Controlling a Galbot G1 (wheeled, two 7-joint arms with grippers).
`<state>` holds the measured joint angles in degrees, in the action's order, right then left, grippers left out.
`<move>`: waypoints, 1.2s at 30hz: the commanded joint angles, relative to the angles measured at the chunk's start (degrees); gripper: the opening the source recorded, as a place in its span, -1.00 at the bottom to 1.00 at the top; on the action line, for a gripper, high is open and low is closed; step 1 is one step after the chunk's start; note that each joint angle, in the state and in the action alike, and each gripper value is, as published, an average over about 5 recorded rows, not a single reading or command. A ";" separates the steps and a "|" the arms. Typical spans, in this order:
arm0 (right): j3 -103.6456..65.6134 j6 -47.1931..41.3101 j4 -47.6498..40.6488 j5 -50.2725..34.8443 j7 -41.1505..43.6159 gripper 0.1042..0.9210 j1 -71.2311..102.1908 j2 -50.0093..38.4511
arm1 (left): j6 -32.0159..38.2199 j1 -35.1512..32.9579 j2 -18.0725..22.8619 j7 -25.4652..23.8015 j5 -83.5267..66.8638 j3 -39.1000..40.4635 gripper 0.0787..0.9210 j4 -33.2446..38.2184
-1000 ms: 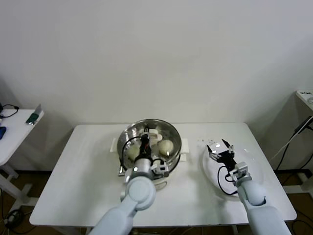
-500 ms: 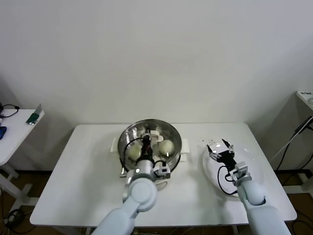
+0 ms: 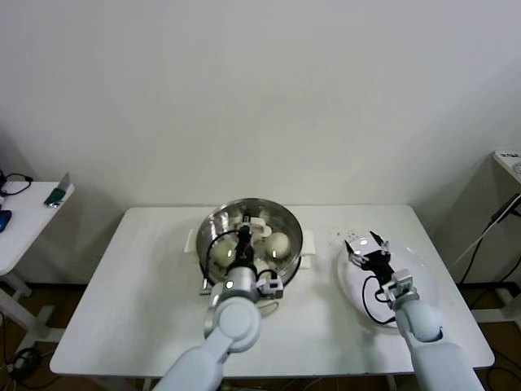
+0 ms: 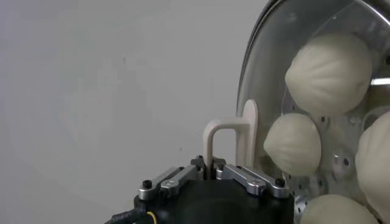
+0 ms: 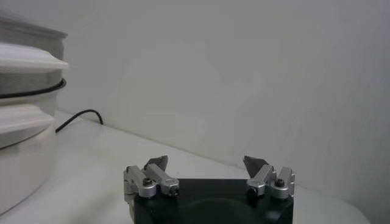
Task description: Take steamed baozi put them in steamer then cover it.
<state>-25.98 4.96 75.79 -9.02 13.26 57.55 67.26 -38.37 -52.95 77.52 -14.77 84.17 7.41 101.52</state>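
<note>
Baozi (image 4: 329, 73), four pleated cream buns, lie inside the steamer (image 3: 251, 232), seen through a clear glass cover (image 4: 268, 42) that sits over the shiny steel pot. Nearest the robot on the white bench (image 3: 130, 301), the left hand (image 3: 242, 242) reaches over the pot's near side, its fingers pinched tight on the cover's cream bar handle (image 4: 228, 137), which stands upright between them. The pot rests on a white base with small side handles, near the middle of the bench. Off to the right, well apart from the pot, the right hand (image 3: 366, 245) hangs above a flat white plate (image 3: 419, 273) with its fingers (image 5: 156, 163) spread wide and nothing between them. Beyond the bench rises a plain pale wall.
</note>
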 commanded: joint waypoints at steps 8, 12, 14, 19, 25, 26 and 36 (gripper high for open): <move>-0.25 -1.93 0.57 -0.27 -0.08 0.76 0.10 -0.33 | 0.55 -1.37 -2.67 -1.29 -3.30 -1.07 -0.66 4.92; -0.52 -4.00 0.99 -0.62 -0.24 0.76 0.08 -0.46 | -0.02 -3.34 -4.11 -1.44 -5.80 -1.87 -0.39 9.87; -0.67 -4.97 1.20 -0.69 -0.30 0.76 0.09 -0.54 | 0.05 -4.68 -4.76 -1.50 -6.57 -2.50 -0.25 12.43; -0.89 -6.82 1.49 0.03 -0.20 0.76 0.07 -0.81 | -0.02 -8.60 -6.90 -1.34 -9.76 -3.56 0.10 18.49; -1.27 -8.74 2.09 0.88 -0.54 0.76 0.16 -0.85 | 0.48 -13.52 -9.24 -1.37 -16.92 -5.75 0.51 24.03; -1.37 -9.11 2.24 0.85 -0.72 0.76 0.18 -0.89 | 0.70 -14.12 -9.54 -1.35 -18.27 -6.22 0.57 24.49; -2.51 -8.95 5.72 -0.18 -1.15 0.76 2.03 -1.62 | 13.27 -23.98 -9.77 14.99 -46.08 -23.67 0.77 25.95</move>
<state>-27.69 -2.85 78.97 -8.83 12.57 58.33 65.92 -35.53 -66.81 68.68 -13.87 65.48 -0.90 122.76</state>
